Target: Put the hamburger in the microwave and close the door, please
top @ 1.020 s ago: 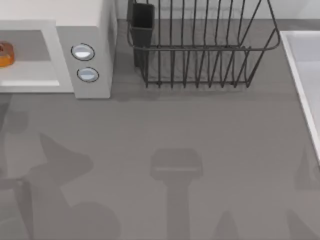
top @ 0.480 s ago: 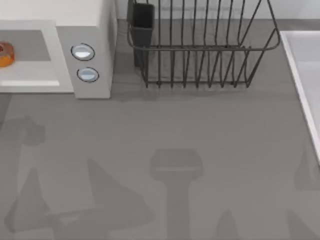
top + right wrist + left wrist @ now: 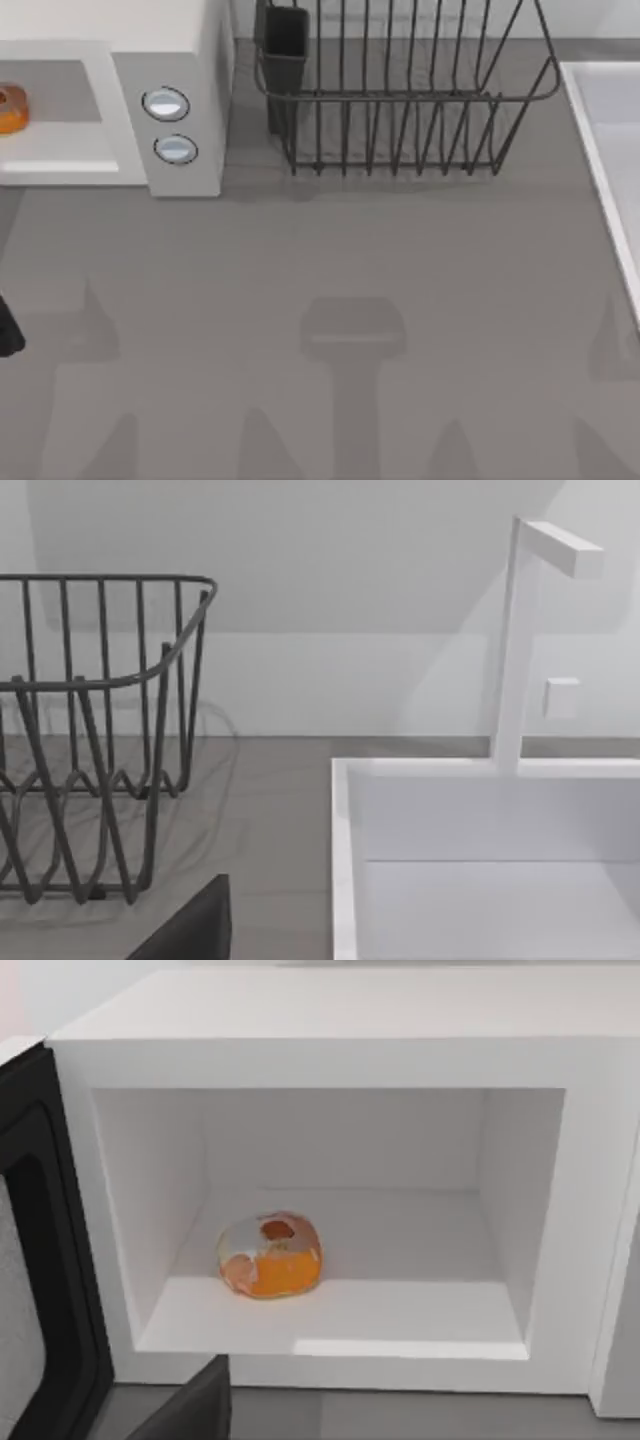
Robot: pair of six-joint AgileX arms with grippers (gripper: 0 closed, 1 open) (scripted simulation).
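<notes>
My hamburger (image 3: 270, 1255) sitting on the microwave (image 3: 330, 1030) cavity floor, door (image 3: 45, 1260) swung open, I cannot tell either arm's fingers' state

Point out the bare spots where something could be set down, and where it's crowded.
Free: the grey table in front of the microwave and dish rack, across to the sink; also the microwave floor beside the hamburger. Crowded: the table's far edge, from microwave to sink.
</notes>
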